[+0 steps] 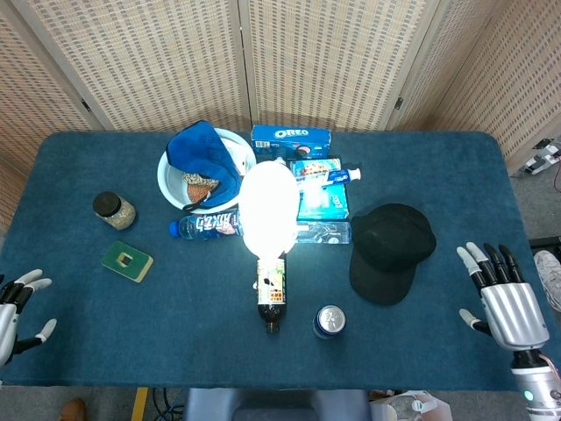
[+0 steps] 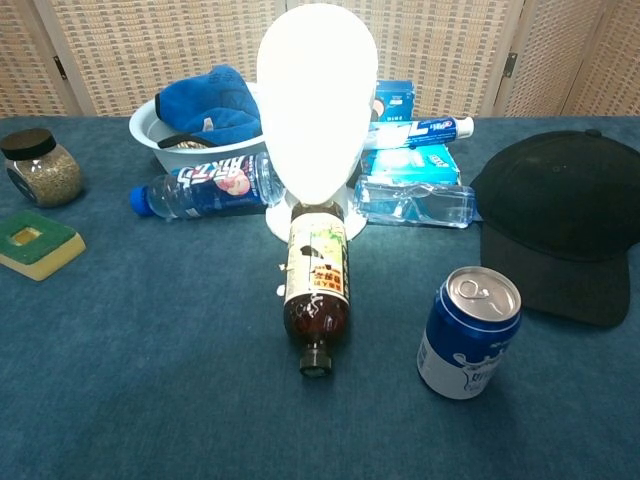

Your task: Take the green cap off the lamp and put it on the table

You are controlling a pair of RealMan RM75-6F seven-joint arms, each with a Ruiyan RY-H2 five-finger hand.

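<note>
Blue felt table (image 1: 456,167) is pretty cluttered: the cap (image 1: 390,250), looking more black than green, lies flat on it right of the glowing lamp (image 1: 268,209). Both hands sit at the near corners, left hand (image 1: 10,307) and right hand (image 1: 506,298), fingers spread, holding nothing.
</note>
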